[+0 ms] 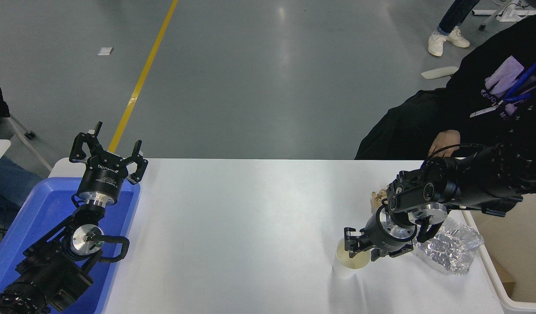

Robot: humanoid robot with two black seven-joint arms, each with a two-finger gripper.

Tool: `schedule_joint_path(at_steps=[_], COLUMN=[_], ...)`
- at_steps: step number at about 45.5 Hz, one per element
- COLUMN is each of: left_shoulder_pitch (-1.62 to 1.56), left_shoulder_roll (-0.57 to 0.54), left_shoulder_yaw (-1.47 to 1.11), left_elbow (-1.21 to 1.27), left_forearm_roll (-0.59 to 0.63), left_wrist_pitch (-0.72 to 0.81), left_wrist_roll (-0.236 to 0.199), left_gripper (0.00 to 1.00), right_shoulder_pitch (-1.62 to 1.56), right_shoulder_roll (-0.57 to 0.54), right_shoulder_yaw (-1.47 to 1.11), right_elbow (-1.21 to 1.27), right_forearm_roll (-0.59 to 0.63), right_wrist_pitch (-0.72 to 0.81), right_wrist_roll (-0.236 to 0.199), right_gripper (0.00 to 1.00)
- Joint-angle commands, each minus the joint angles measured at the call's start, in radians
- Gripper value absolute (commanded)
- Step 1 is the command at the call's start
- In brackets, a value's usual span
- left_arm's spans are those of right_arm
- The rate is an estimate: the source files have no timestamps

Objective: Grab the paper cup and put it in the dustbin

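Here the paper cup (349,262) stands upright on the white table (250,218), toward the near right part of the surface, its cream inside facing up. The right gripper (359,248) comes in from the right edge on its black arm and sits at the cup's far rim, one finger (349,240) over the rim at the upper left and the other lower down at the right side of the opening. The fingers appear to pinch the rim, yet the view does not settle whether they actually clamp it or merely bracket it, so the grip cannot be told.

Just right of the cup and partly under the arm lies a crinkled silver foil tray (453,248), apart from the cup. Behind the wrist a bit of crumpled tan paper (379,196) shows, mostly hidden. The dustbin (507,288) stands at the table's right side, only its off-white rim and part of its wall in view at the lower right corner.

The left gripper (108,150) is parked at the far left above the blue tray (32,209), its fingers spread wide and holding nothing.

A person in black (468,100) sits at the far right corner of the table, one hand (444,141) resting near the edge behind the right arm.
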Motion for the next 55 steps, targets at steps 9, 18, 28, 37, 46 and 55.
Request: schedule_joint_path(at_steps=[9, 18, 28, 37, 46, 55], left_shoulder_pitch=[0.0, 0.0, 0.0, 0.0, 0.0, 0.0], left_shoulder_roll=[0.0, 0.0, 0.0, 0.0, 0.0, 0.0], left_shoulder_yaw=[0.0, 0.0, 0.0, 0.0, 0.0, 0.0], left_elbow=[0.0, 0.0, 0.0, 0.0, 0.0, 0.0], left_forearm_roll=[0.0, 0.0, 0.0, 0.0, 0.0, 0.0], left_wrist_pitch=[0.0, 0.0, 0.0, 0.0, 0.0, 0.0], left_wrist_roll=[0.0, 0.0, 0.0, 0.0, 0.0, 0.0], left_gripper=[0.98, 0.98, 0.98, 0.98, 0.98, 0.98], right_shoulder_pitch=[-0.005, -0.005, -0.005, -0.003, 0.001, 0.003], right_shoulder_roll=[0.0, -0.002, -0.003, -0.006, -0.011, -0.012], right_shoulder_yaw=[0.005, 0.003, 0.001, 0.001, -0.002, -0.003], right_elbow=[0.0, 0.0, 0.0, 0.003, 0.008, 0.008], right_forearm_roll=[0.001, 0.034, 0.034, 0.034, 0.034, 0.037], right_wrist_pitch=[-0.001, 0.0, 0.007, 0.016, 0.017, 0.033], right_wrist_roll=[0.0, 0.0, 0.0, 0.0, 0.0, 0.0], right_gripper=[0.33, 0.26, 0.11, 0.0, 0.0, 0.0])
